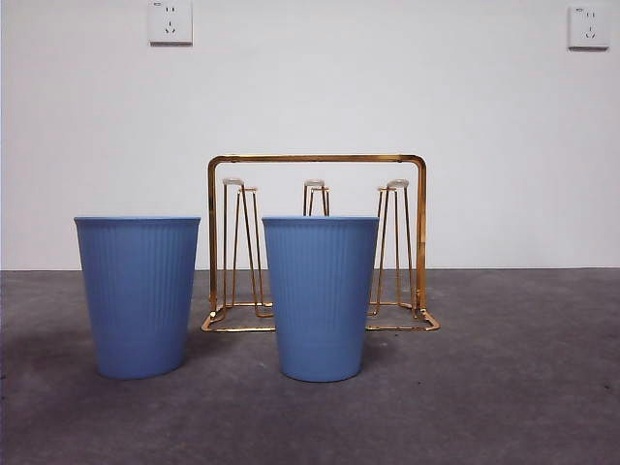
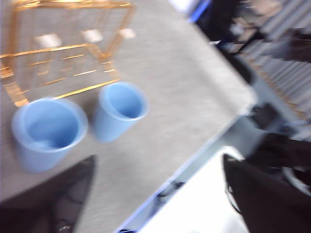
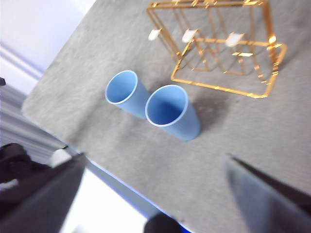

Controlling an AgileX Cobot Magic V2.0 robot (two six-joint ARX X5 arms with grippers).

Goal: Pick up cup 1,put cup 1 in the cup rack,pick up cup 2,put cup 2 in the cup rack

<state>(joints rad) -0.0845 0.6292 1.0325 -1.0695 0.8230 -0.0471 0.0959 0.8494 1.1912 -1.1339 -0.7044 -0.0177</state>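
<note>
We see two blue ribbed cups standing upright on the grey surface (image 1: 523, 387), both in front of the gold wire cup rack (image 1: 317, 158), whose white-tipped prongs are all free. The left-hand cup (image 1: 139, 295) stands a little apart from the rack; the centre cup (image 1: 320, 295) is just before its base. So, in our judgement, the task is at its very first step: no cup is picked yet.

The left tool (image 2: 155, 194) and the right tool (image 3: 155, 194) both hang high above the surface, jaws spread wide and holding nothing (the left wrist picture is blurred).

Next, one tool must descend to a cup's rim and close on it.

We can read no brand or writing; only two wall sockets (image 1: 170, 21) show.
</note>
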